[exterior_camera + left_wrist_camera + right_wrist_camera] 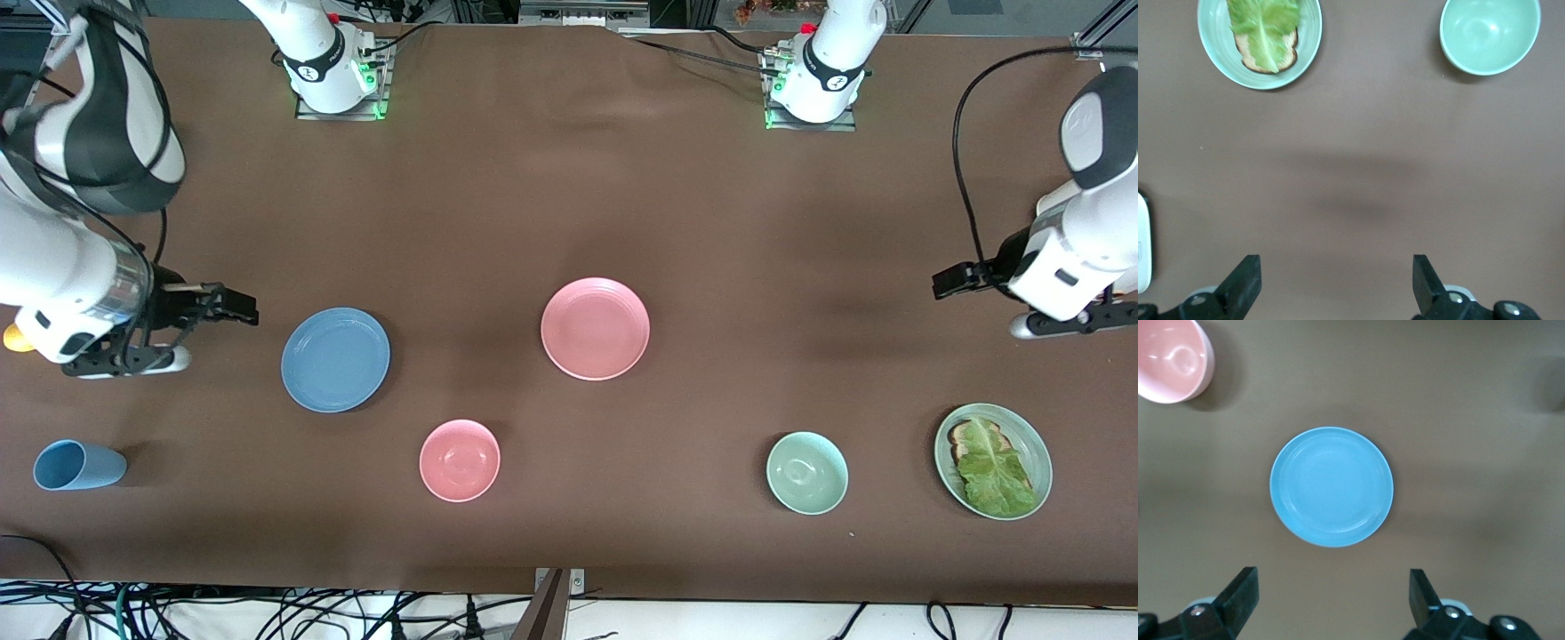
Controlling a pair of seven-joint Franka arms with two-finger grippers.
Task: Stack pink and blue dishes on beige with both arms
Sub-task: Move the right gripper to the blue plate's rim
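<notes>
Brown table (569, 196): blue plate (335, 359) beside right gripper (233, 307), fingers wide, empty. Pink plate (595, 328) mid-table. Left gripper (949, 281) wide, moving. No beige plate seen.

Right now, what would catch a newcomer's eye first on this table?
Probably the pink plate at mid-table and the blue plate beside it, toward the right arm's end. Next, the green plate holding toast and lettuce, near the front camera at the left arm's end. Both the left gripper and right gripper hang open above the tabletop.
</notes>
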